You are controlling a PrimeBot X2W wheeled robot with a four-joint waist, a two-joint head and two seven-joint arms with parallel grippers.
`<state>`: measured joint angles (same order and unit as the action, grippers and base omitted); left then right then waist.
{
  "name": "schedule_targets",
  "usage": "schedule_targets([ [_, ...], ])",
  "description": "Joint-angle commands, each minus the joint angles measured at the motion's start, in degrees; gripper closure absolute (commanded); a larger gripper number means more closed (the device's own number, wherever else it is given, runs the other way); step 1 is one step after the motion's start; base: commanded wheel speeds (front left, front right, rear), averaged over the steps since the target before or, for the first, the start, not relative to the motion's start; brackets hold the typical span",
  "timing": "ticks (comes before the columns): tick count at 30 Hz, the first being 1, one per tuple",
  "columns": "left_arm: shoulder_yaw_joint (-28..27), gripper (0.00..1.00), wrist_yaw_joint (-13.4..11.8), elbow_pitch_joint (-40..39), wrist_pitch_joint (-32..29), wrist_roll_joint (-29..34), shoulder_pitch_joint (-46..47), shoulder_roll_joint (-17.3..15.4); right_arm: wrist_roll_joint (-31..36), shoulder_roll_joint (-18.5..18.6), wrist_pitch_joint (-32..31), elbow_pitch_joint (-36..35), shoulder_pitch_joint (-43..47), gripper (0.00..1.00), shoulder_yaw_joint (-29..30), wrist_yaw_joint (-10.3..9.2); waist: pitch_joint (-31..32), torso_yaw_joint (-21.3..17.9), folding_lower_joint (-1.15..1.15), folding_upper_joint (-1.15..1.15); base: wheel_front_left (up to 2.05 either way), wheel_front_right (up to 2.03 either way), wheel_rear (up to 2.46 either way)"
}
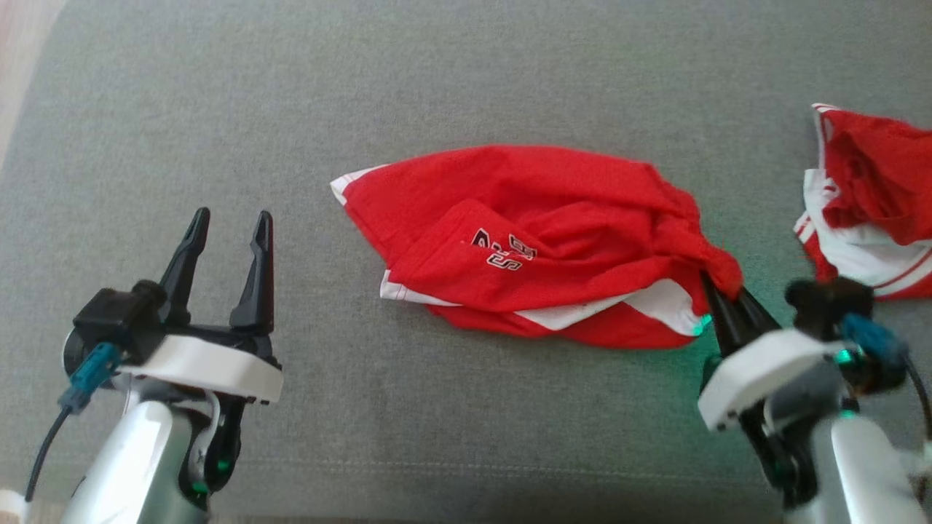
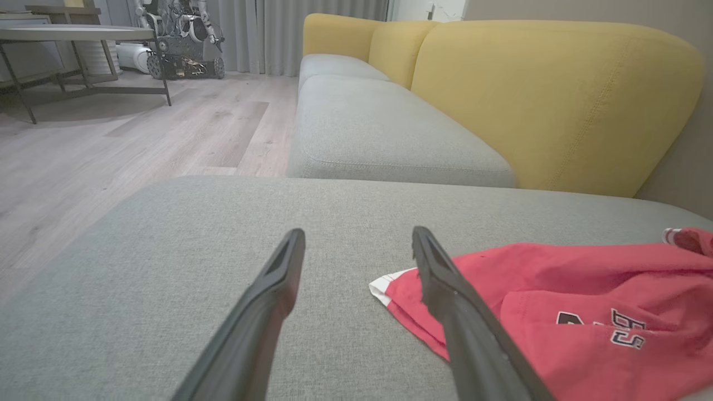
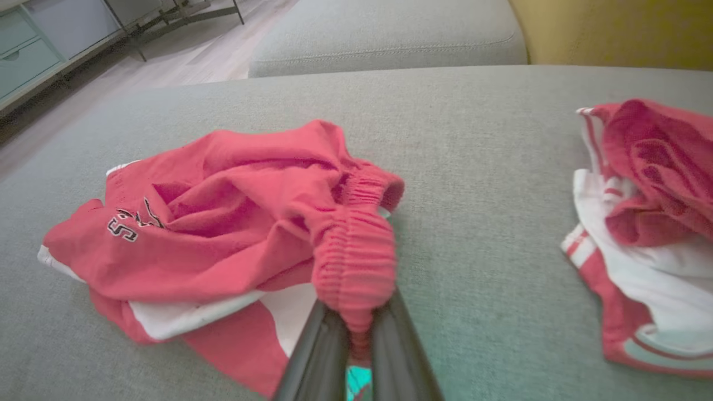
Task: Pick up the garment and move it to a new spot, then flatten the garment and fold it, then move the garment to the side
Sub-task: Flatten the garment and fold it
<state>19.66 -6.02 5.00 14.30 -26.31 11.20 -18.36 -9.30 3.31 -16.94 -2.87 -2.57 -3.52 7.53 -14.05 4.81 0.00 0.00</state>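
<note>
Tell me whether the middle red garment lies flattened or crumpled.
Crumpled. The red garment lies bunched in overlapping folds on the grey cushion, its elastic waistband pinched in the shut right end effector.

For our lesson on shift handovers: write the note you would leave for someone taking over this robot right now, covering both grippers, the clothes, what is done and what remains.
The right gripper is shut on the elastic waistband of the red shorts, at their right end.
The left gripper is open and empty, above the grey cushion to the left of the shorts.
The shorts lie crumpled mid-cushion; a second red-and-white garment lies apart to their right.
Done: the grasp only. Left: lift and move, flatten, fold, set aside.
</note>
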Motion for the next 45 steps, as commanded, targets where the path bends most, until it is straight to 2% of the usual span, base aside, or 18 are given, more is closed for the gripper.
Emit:
schedule_targets([
  [1, -2.19, 0.0, 0.34, -1.61, 0.68, 0.38, 2.96, -0.99, -0.18, 1.24, -0.48, 0.17, -4.59, 1.0, -1.53, -0.04, -0.91, 0.76, 0.0, 0.0, 0.0, 0.0, 0.0],
  [8, -1.93, 0.0, 1.18, -0.62, 0.69, 0.82, 5.21, 0.15, -2.26, 3.78, 2.39, 14.18, -13.32, 1.0, -2.82, -0.04, -2.96, 2.13, 0.0, 0.0, 0.0, 0.0, 0.0],
  [9, -1.92, 0.0, 1.29, -0.48, 0.69, 0.95, 5.4, 0.31, -2.27, 3.85, 3.23, 15.72, -14.05, 0.96, -3.01, -0.04, -3.03, 2.19, 0.0, 0.0, 0.0, 0.0, 0.0],
  [10, -1.98, 0.0, 1.38, -0.36, 0.69, 1.08, 5.53, 0.42, -2.31, 3.78, 4.01, 17.09, -14.59, 0.56, -3.18, -0.04, -3.07, 2.15, 0.0, 0.0, 0.0, 0.0, 0.0],
  [11, -2.08, 0.0, 1.44, -0.26, 0.69, 1.21, 5.62, 0.52, -2.03, 3.79, 4.62, 18.33, -14.99, 0.0, -3.31, -0.04, -3.08, 2.08, 0.0, 0.0, 0.0, 0.0, 0.0],
  [15, -2.6, 0.0, 1.56, 0.19, 0.69, 1.64, 5.32, 0.77, -1.69, 3.41, 7.45, 20.92, -15.47, 0.0, -3.78, -0.04, -2.45, 1.18, 0.0, 0.0, 0.0, 0.0, 0.0],
  [18, -2.93, 0.0, 1.52, 0.61, 0.69, 1.9, 4.47, 0.77, -1.53, 3.21, 9.52, 20.26, -14.09, 0.0, -3.29, -0.04, -1.19, 0.3, 0.0, 0.0, 0.0, 0.0, 0.0],
  [34, -3.94, 0.0, -0.66, 0.54, 0.56, 2.52, -1.64, -0.14, 4.71, 1.75, 13.29, -1.72, -4.41, 0.0, 0.54, -0.04, 5.94, -2.79, 0.0, 0.0, 0.0, 0.0, 0.0],
  [45, -3.71, 0.0, -2.27, -1.79, -1.02, 2.29, -5.97, -1.17, 4.93, 0.03, 12.56, -7.77, 2.68, 0.0, 0.56, -0.04, 8.55, -3.45, 0.0, 0.0, 0.0, 0.0, 0.0],
])
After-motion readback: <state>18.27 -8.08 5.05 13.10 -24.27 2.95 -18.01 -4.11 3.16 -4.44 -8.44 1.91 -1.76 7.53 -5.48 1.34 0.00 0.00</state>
